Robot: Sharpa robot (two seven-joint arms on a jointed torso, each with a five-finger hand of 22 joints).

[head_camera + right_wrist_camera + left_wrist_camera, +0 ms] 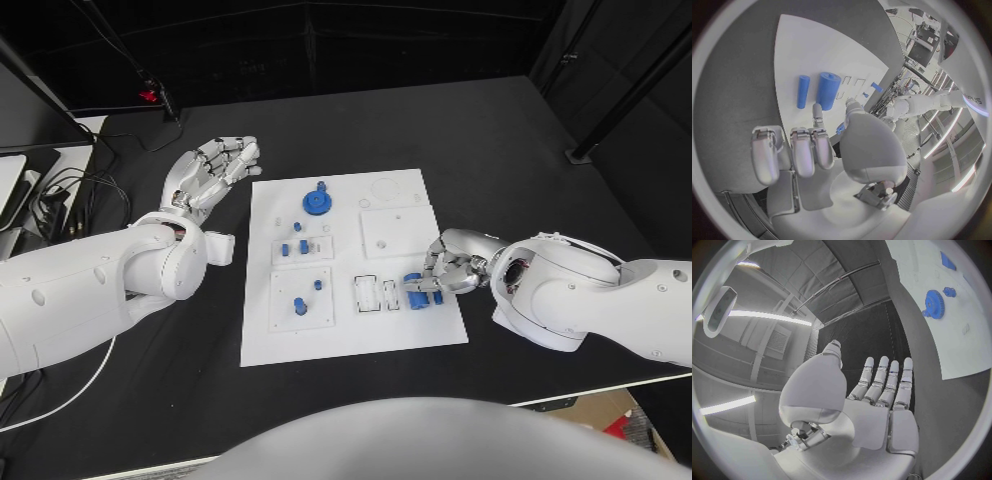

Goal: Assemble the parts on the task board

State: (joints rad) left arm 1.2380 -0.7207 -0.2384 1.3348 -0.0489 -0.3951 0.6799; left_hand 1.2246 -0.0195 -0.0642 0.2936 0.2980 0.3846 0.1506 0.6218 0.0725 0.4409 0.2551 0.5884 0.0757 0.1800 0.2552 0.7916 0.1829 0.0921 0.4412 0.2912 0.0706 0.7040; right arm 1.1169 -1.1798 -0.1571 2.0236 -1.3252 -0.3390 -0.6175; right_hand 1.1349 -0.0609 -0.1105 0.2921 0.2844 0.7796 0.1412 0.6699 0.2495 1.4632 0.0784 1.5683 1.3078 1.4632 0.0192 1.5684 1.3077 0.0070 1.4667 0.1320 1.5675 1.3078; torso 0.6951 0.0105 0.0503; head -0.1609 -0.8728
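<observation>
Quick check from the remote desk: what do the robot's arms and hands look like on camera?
Both arms are bulky glossy white shells with rounded joints. The left hand and right hand are silver metal with jointed fingers, pale pads on the fingers and a smooth white palm cover.

We see the white task board [353,335] flat at the frame's centre. A blue gear [317,203] lies near its top, small blue parts [300,305] stand at centre-left, and two blue cylinders [420,298] lie at its right edge.
</observation>
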